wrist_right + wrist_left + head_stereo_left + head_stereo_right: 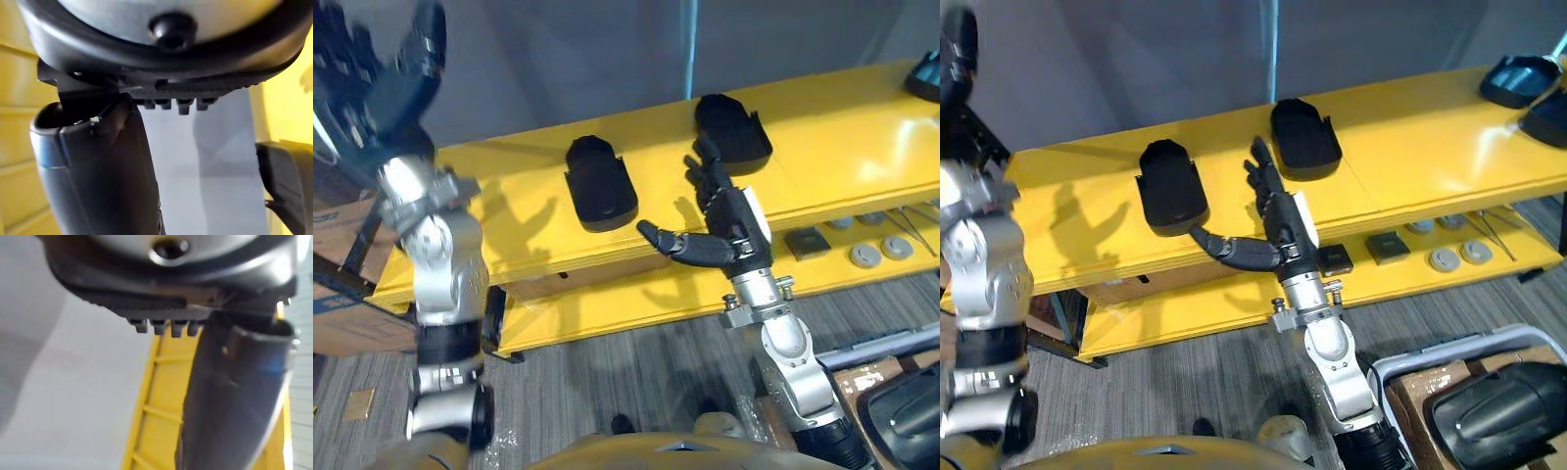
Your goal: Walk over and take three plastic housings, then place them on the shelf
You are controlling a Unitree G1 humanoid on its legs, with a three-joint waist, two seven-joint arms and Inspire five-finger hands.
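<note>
Housing [732, 127] just beyond right hand [729, 220], fingers [710, 176] straight

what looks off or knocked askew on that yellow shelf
Nothing stands out. The left housing and the right housing lie flat and apart on the yellow shelf. The right hand is open between them.

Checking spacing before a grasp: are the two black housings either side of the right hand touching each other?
Apart. The left eye view shows a wide strip of bare yellow shelf between the left housing and the right housing.
</note>
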